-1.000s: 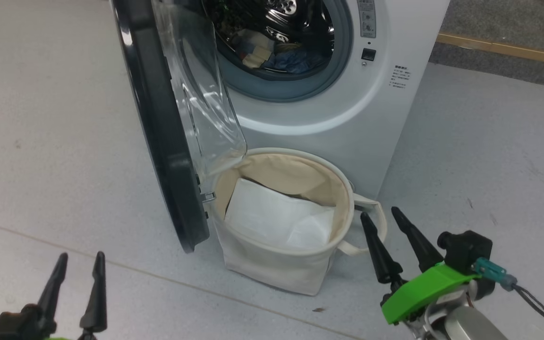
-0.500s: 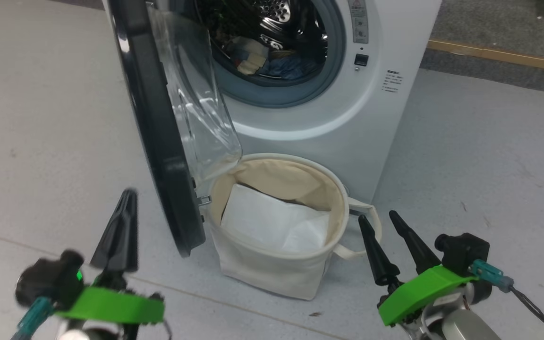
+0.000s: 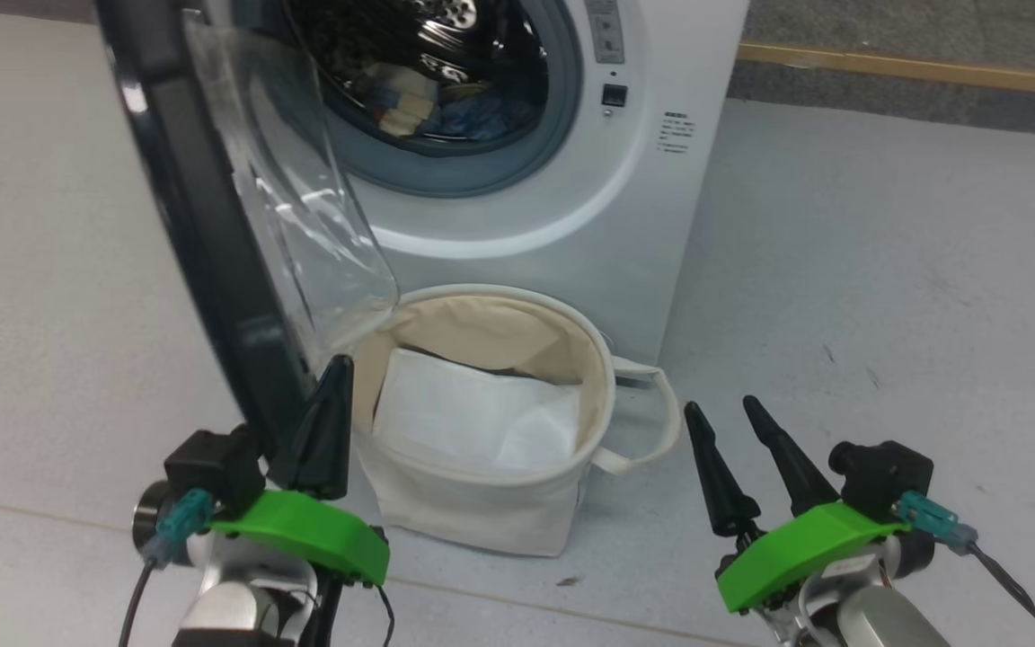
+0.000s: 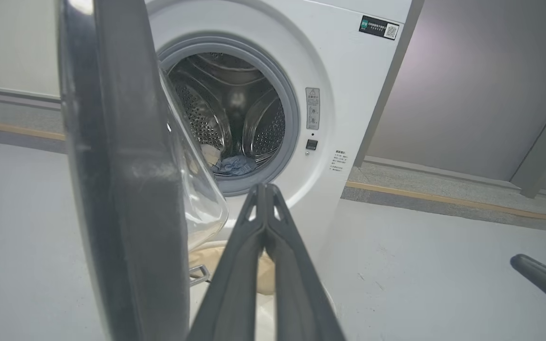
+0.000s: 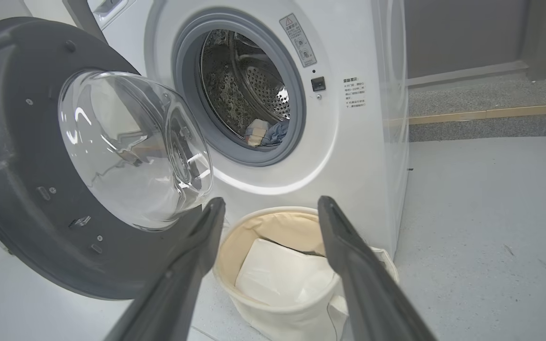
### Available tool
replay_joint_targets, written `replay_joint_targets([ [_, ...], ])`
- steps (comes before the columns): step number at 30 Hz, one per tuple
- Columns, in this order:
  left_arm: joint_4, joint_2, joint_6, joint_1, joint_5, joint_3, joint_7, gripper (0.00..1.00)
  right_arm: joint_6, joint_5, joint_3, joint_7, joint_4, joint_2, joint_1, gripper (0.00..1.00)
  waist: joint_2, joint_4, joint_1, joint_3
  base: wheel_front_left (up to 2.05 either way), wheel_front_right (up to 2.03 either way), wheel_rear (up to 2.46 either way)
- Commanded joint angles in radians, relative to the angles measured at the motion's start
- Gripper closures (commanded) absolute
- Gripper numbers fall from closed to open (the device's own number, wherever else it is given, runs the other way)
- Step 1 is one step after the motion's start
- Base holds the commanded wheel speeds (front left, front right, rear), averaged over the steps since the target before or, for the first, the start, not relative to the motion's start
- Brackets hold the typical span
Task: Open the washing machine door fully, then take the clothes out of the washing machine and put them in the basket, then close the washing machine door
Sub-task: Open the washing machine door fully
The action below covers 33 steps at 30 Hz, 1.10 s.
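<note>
Left gripper [image 3: 338, 364] and right gripper [image 3: 720, 404] share black fingers [image 3: 720, 485], green mounts [image 3: 787, 548].

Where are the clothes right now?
In the head view, the clothes lie low inside the washing machine drum, right of the open door and above the basket.

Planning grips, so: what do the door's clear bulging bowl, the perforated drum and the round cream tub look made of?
Clear bulging bowl: glass or hard clear plastic, glossy; see-through with sharp glints. Perforated drum: likely polished steel; mirror-like reflections. Round cream tub: soft canvas-like cloth, matt; creased walls, looped fabric handle.
</note>
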Motion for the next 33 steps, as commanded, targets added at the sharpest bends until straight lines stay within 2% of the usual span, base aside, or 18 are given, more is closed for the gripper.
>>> replay_joint_targets([
  [1, -0.001, 0.0, 0.012, -0.063, -0.007, 0.039, -0.008, 1.0, 0.008, -0.011, 0.009, -0.008, -0.028, 0.01, -0.021, 0.0, 0.0, -0.016, 0.0, 0.008, 0.0, 0.0, 0.0],
  [9, 0.136, -0.008, 0.05, -0.095, -0.041, 0.08, -0.041, 1.0, 0.008, -0.019, 0.0, -0.007, -0.021, 0.019, -0.017, 0.0, 0.0, -0.03, 0.0, 0.011, 0.0, 0.0, 0.0],
  [18, 0.188, 0.01, 0.078, -0.072, -0.073, 0.132, -0.075, 1.0, 0.008, -0.029, -0.007, -0.003, -0.026, 0.022, -0.015, 0.0, 0.0, 0.003, 0.0, 0.016, 0.0, 0.0, 0.0],
  [22, 0.211, 0.037, 0.086, -0.059, -0.091, 0.169, -0.085, 1.0, 0.008, -0.029, -0.005, -0.004, -0.028, 0.025, -0.015, 0.0, 0.0, 0.016, 0.0, 0.013, 0.0, 0.0, 0.0],
  [29, 0.271, 0.127, 0.107, -0.05, -0.143, 0.288, -0.101, 1.0, 0.008, -0.036, -0.019, -0.005, -0.028, 0.025, -0.012, 0.0, 0.0, 0.026, 0.0, 0.009, 0.0, 0.0, 0.0],
  [33, 0.34, 0.177, 0.104, -0.07, -0.194, 0.368, -0.121, 1.0, 0.008, -0.039, -0.02, -0.002, -0.025, 0.025, -0.012, 0.0, 0.0, 0.025, 0.0, 0.004, 0.0, 0.0, 0.0],
])
